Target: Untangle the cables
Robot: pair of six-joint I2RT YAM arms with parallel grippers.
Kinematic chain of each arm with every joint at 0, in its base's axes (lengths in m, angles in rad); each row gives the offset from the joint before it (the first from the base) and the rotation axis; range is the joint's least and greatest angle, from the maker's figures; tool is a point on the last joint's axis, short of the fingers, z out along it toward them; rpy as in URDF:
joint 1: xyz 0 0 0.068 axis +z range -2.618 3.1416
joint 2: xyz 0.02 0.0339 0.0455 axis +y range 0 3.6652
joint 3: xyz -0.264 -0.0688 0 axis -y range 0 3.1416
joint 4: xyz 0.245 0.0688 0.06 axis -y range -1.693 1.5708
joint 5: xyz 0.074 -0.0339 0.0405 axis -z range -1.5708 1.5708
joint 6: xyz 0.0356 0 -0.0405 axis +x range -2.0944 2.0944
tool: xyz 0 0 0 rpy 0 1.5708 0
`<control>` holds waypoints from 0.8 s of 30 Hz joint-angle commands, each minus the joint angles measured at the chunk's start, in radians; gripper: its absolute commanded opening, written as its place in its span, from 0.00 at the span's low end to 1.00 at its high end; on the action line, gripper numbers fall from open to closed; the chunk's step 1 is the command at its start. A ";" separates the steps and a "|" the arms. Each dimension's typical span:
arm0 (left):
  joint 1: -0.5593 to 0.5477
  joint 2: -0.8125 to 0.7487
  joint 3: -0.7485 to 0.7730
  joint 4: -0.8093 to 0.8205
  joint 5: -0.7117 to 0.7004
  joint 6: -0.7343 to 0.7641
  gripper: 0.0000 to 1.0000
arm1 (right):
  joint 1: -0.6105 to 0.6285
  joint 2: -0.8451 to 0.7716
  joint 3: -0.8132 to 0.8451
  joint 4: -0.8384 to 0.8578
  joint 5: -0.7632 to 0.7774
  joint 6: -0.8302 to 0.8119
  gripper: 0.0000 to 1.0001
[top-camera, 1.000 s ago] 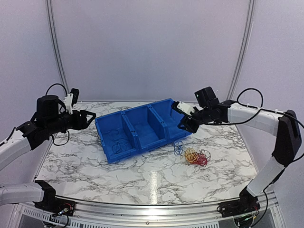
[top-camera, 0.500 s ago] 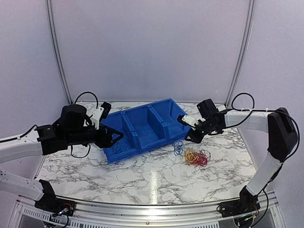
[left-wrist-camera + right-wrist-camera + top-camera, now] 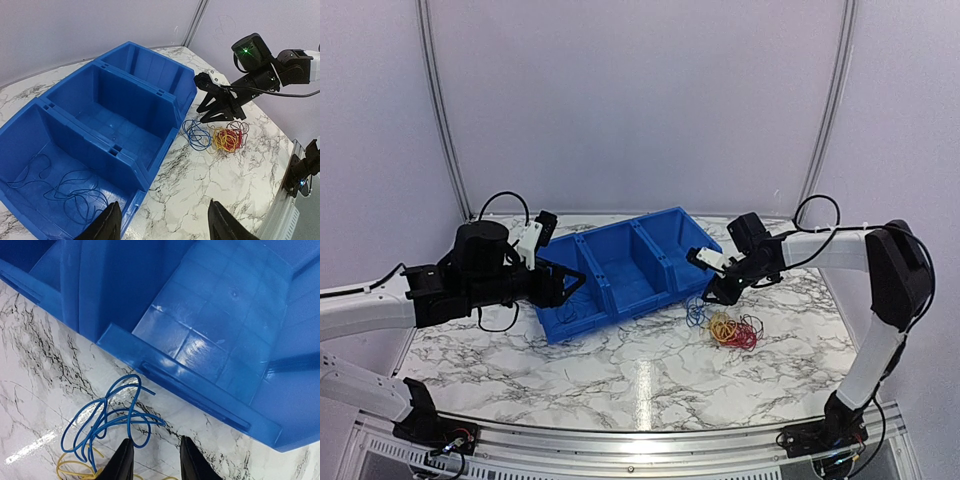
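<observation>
The left hand (image 3: 162, 206) hangs open over the bin (image 3: 184, 90), where 1 blue cable (image 3: 70, 195) lies in the end compartment. The right hand (image 3: 154, 440), open and empty, hovers above the cable tangle (image 3: 725, 325) on the worktop (image 3: 620, 370) beside it.

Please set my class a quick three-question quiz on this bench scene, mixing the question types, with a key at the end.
1. True or false: every compartment of the blue three-compartment bin holds a cable.
2. Where does the tangle of red, yellow and blue cables lie? A) in the middle compartment; B) on the marble table beside the bin; C) draped over the bin's rim.
3. Name the one that hangs over that tangle: the left gripper or the right gripper.

Key
1. False: only one end compartment holds a dark blue cable.
2. B
3. Right gripper, jaws open.
</observation>
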 commanded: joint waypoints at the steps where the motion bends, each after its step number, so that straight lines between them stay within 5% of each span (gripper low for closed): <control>1: -0.006 0.004 -0.013 0.039 -0.026 -0.006 0.61 | -0.008 0.020 0.037 0.015 -0.022 -0.006 0.32; 24: -0.007 0.006 -0.035 0.063 -0.039 -0.017 0.61 | -0.007 0.038 0.024 0.012 -0.052 -0.002 0.28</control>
